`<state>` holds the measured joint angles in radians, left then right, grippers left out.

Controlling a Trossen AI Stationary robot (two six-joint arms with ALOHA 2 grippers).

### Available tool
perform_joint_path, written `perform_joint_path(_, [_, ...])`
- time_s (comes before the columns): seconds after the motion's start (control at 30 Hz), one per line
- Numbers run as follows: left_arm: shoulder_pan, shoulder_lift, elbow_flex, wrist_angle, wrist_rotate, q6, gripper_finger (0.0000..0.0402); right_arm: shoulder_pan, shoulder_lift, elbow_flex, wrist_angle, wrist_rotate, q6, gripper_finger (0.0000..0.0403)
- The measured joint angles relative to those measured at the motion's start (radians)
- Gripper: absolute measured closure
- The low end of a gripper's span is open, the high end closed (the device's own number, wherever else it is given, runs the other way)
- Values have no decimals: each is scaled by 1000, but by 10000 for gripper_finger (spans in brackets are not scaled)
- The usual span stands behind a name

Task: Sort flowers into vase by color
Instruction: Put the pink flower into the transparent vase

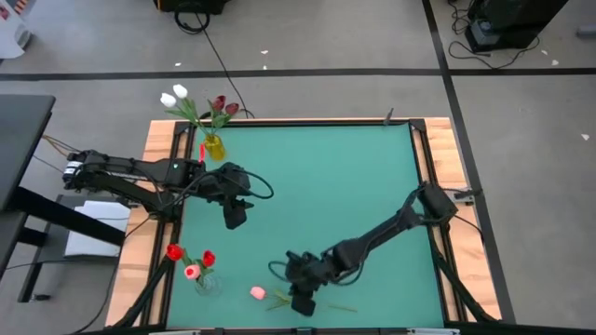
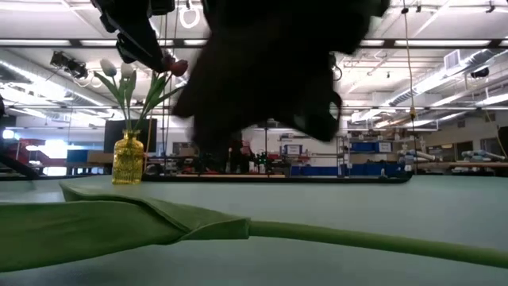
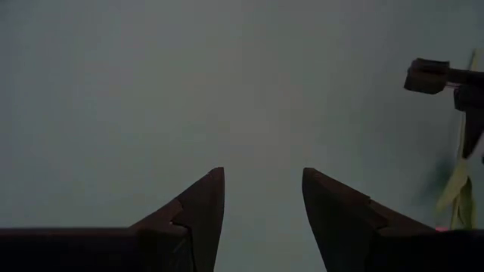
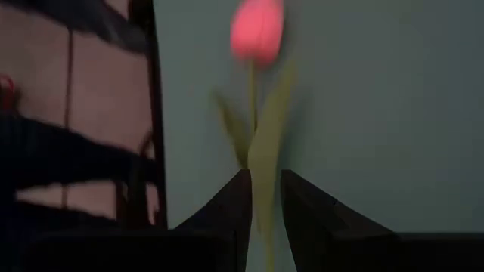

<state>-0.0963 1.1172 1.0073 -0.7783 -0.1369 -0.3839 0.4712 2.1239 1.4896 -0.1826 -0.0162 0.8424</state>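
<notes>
A green-topped bench (image 1: 317,186) is seen from above with both dark arms reaching over it. The right pincer (image 1: 303,302) is lowered at the near edge of the bench, directly over the stem of a pink tulip (image 1: 258,293) that lies flat on the mat, its bud pointing toward the left side. In the right wrist view the pink tulip (image 4: 257,34) is shown running between the two fingers (image 4: 231,215), which are slightly parted above its stem and leaf, so the flower is taken as not yet grasped while it is on the surface. In the low view the stem and a broad leaf of that tulip (image 2: 198,226) are spread across the foreground.

The left pincer (image 1: 237,216) is held above the bare mat, left of centre, with its fingers (image 3: 200,215) parted and nothing between them.

A yellow vase (image 1: 214,147) is placed at the far left corner of the bench, holding white tulips (image 1: 174,95) and dark maroon tulips (image 1: 222,106). A clear vase (image 1: 207,284) is placed near the front left corner, holding red tulips (image 1: 175,252) and one pink bud (image 1: 191,272). The loose pink tulip is found just beside this clear vase, not touching it.
</notes>
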Motion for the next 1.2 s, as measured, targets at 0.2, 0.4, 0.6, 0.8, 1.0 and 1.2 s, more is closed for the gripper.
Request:
perform_joint_path(0.2, [0, 0, 0, 2, 4, 37, 219, 52, 48, 35, -45, -14, 53, 318])
perform_joint_path(0.4, [0, 0, 0, 7, 4, 40, 219, 77, 82, 33, -70, -6, 27, 295])
perform_joint_path(0.6, [0, 1, 0, -3, 9, 39, 219, 78, 109, 38, -61, -27, 20, 295])
perform_joint_path(0.8, [0, 1, 0, -3, 12, 39, 219, 62, 99, 35, -91, -24, 28, 378])
perform_joint_path(1.0, [2, 0, 0, 28, 11, 16, 219, 41, 77, 31, -96, -11, 151, 389])
perform_joint_path(1.2, [36, -53, 0, 68, 11, 1, 219, 13, -22, 31, -181, 219, 244, 395])
